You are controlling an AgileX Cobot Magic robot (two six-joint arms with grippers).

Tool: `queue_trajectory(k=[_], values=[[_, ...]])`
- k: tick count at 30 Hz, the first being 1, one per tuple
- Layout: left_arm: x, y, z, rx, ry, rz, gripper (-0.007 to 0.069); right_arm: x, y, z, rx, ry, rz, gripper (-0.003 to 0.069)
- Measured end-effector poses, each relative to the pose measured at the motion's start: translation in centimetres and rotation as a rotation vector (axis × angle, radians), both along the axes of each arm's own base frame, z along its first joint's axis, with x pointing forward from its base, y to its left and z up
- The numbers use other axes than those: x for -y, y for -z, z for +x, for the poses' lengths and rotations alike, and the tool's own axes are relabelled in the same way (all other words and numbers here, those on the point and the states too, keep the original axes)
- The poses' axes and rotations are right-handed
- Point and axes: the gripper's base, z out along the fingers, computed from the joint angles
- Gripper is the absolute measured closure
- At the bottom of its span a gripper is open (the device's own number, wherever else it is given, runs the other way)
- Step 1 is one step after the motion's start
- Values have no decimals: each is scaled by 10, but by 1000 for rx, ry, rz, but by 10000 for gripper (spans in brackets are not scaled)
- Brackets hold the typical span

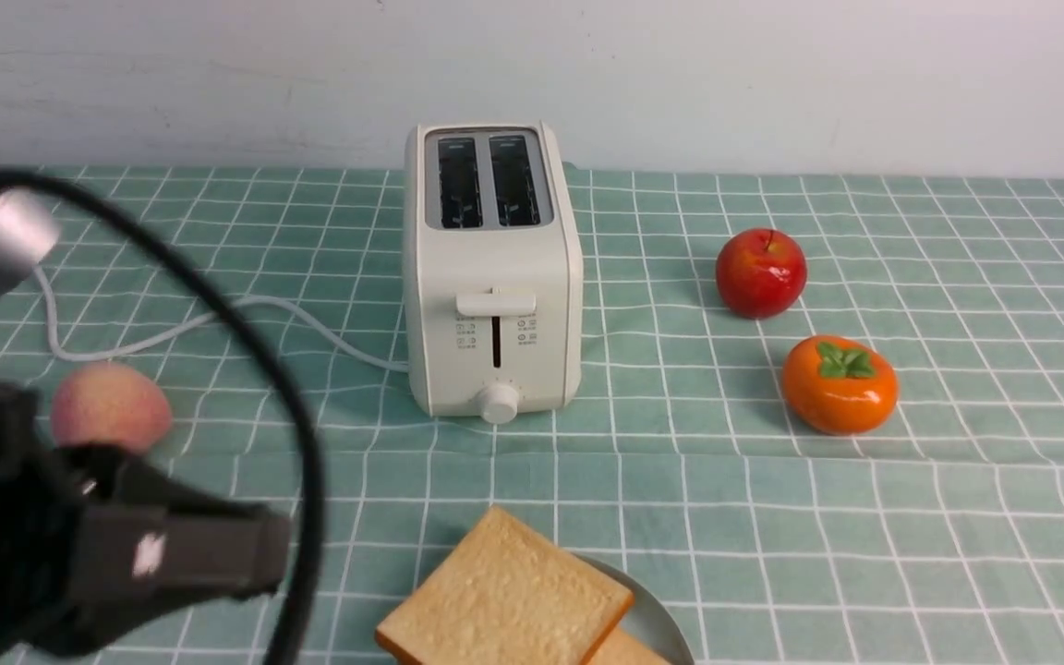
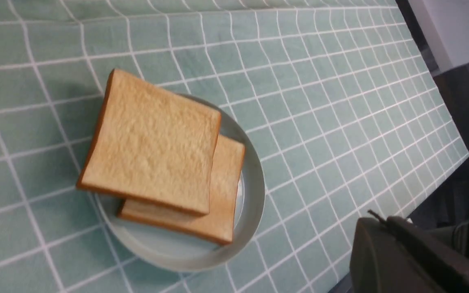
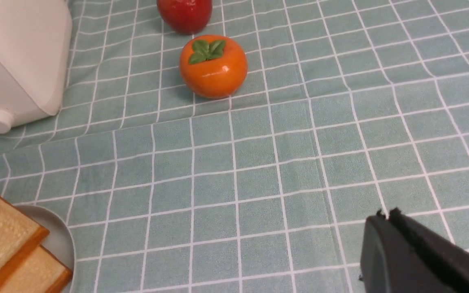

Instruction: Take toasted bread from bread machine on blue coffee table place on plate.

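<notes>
Tan toast (image 2: 149, 142), two slices stacked, sits on the plate (image 2: 253, 211) in front of the toaster (image 1: 493, 277), and left jaws and right jaws are both pinched closed, holding nothing.

toast (image 2: 149, 138) stacked on plate (image 2: 254, 191), plate before toaster (image 1: 493, 277)

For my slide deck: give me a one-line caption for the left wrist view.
Two toast slices stacked askew on the plate, upper one overhanging its rim, on the teal grid-patterned table.
</notes>
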Motion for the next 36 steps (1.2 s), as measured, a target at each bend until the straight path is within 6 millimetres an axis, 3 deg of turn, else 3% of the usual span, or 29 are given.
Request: queue_trajectory(k=[2, 6, 14, 32, 36], values=[[-10, 6, -32, 24, -45, -3, 638, 7, 18, -7, 92, 7, -15, 676], [-19, 19, -66, 56, -86, -35, 638, 8, 29, -7, 239, -3, -19, 675], [-27, 29, -102, 149, -93, -85, 638, -1, 48, 4, 289, -54, -53, 670], [-28, 33, -106, 160, -96, -93, 638, -1, 49, 4, 291, -56, -56, 669], [-38, 42, -109, 370, -212, -65, 638, -1, 49, 4, 291, -56, -56, 667]])
